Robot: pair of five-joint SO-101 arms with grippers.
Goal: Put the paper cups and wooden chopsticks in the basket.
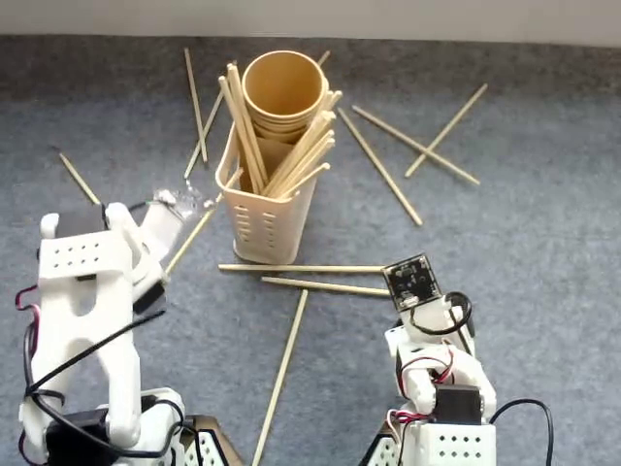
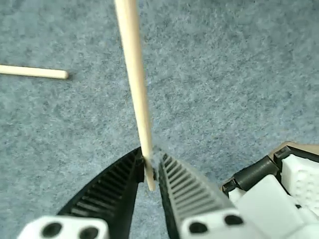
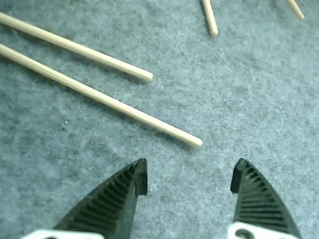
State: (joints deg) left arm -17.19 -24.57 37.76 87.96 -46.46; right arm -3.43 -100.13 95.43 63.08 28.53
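Gripping a chopstick [image 2: 134,74] by its end, left hand [image 2: 151,163] hovers; right hand [image 3: 189,177] gapes above loose chopsticks [image 3: 99,94]; high view adds the basket [image 1: 267,233].

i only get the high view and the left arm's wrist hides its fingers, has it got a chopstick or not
Observer: yes, the left gripper is shut on the end of a chopstick, pinched near the tips of its fingers.
Operator: ok and the right one, open or shut
Observer: the right gripper is open, with nothing between its fingers.
Operator: anything near it to grab
Observer: the nearest loose chopstick lies on the carpet, its tip just ahead of the gap between the fingers.
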